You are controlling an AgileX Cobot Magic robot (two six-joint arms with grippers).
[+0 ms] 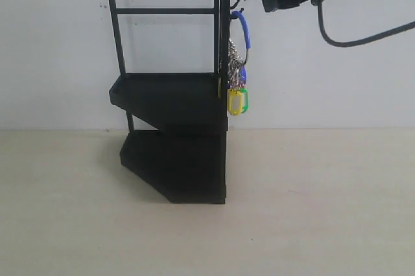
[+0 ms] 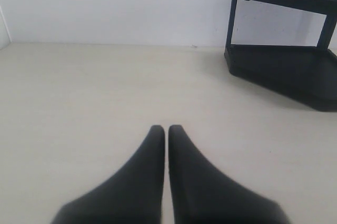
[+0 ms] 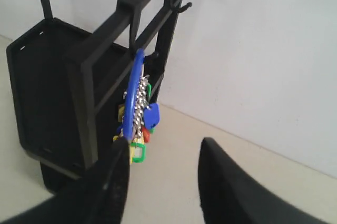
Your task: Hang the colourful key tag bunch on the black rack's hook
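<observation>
While the left gripper (image 2: 167, 129) hovers low over the bench (image 2: 79, 92) with its fingers pressed together on nothing, the black rack (image 1: 172, 98) stands ahead of it, off to one side. The colourful key tag bunch (image 1: 238, 91) hangs by its blue loop (image 1: 246, 30) from the rack's upper corner, just below the right gripper (image 3: 163, 148), whose fingers are spread and empty.

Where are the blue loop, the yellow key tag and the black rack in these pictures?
blue loop (image 3: 138, 69), right wrist view, on its curved upper part.
yellow key tag (image 1: 235, 102), exterior view, on the middle of its face.
black rack (image 1: 170, 94), exterior view, on the upper shelf's front wall.
</observation>
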